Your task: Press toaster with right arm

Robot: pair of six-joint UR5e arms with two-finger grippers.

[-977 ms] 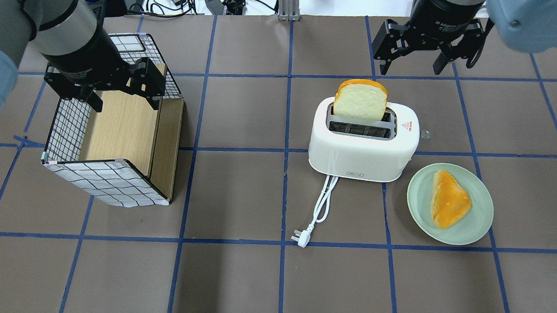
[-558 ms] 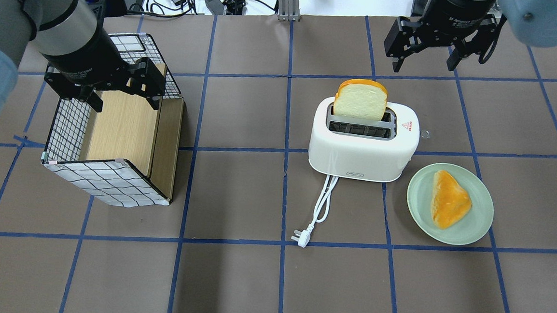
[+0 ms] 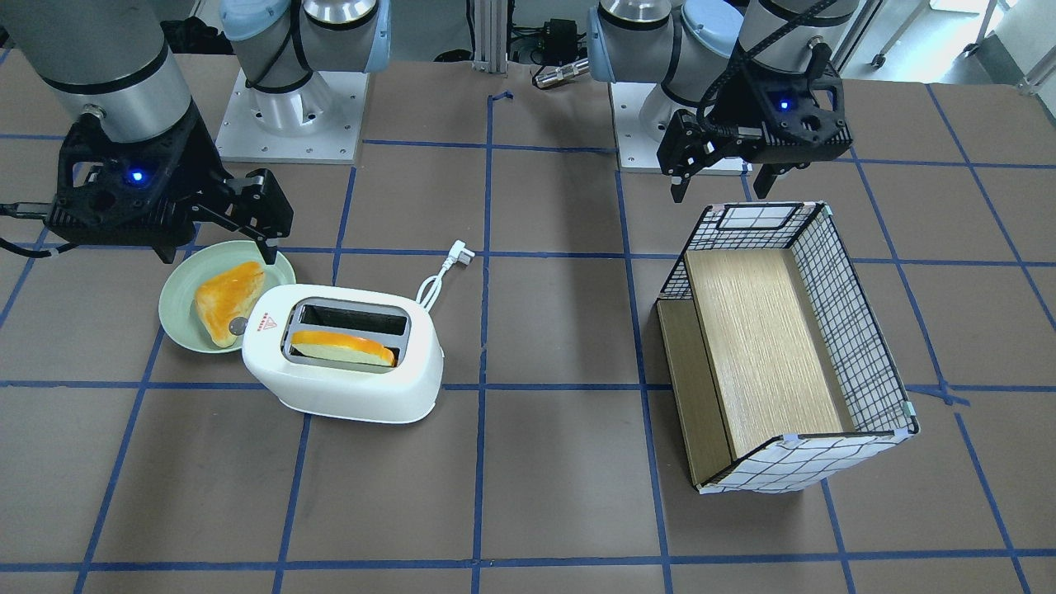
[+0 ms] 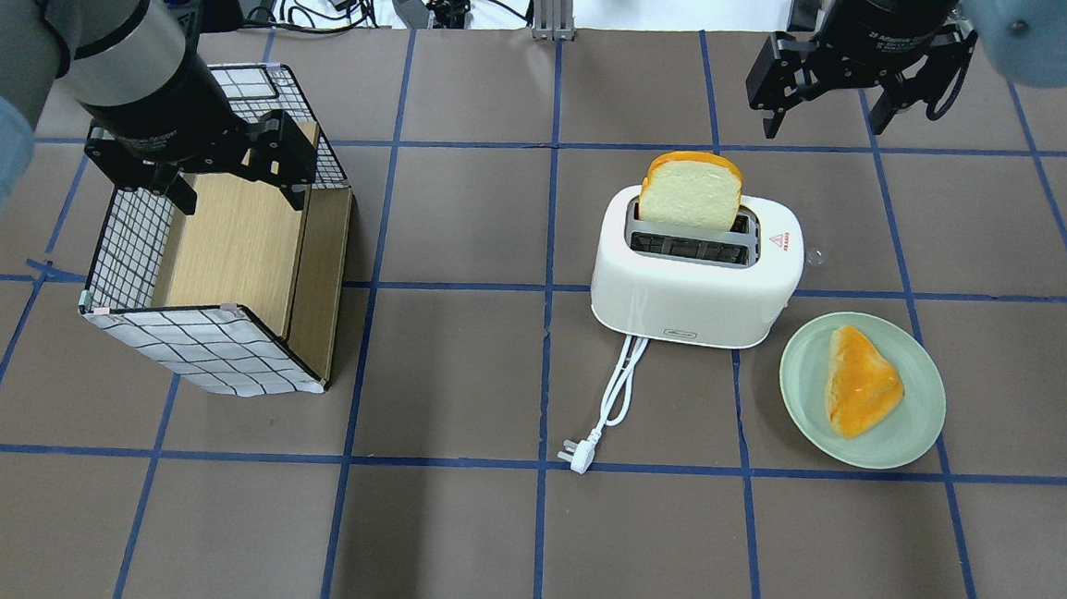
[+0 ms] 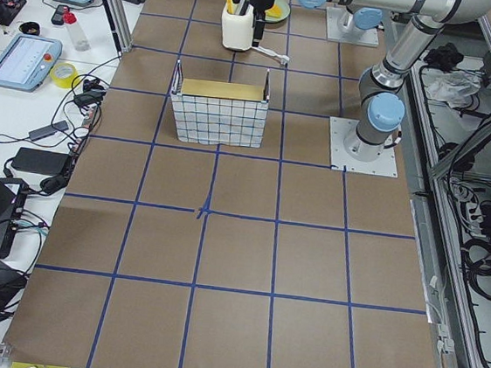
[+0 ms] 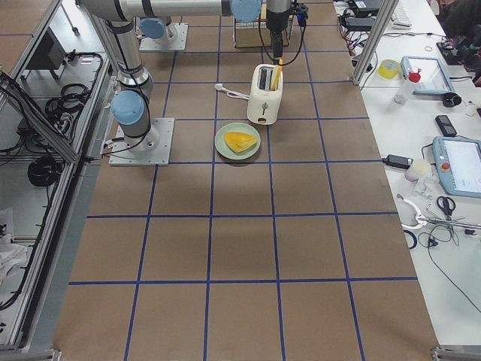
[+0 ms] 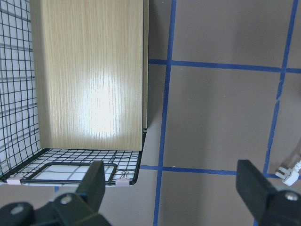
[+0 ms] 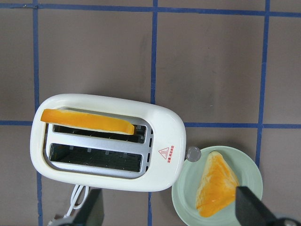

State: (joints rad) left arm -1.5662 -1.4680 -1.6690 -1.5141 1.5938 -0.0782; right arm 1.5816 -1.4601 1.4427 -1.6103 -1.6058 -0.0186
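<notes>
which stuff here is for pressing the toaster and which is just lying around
For the job:
rounded white plastic two-slot toaster
right arm's black two-finger pincer

Just lying about:
orange-crusted bread slice in the toaster's slot
pale green round plate holding an orange bread piece
black wire-grid basket with wooden panels
left arm's black pincer

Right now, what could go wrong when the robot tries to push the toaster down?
The open right gripper hangs away from the toaster, so it might come down off target and hit the tall bread slice instead of the small lever. The lever sits close by the plate, so a finger might bump the plate.
</notes>
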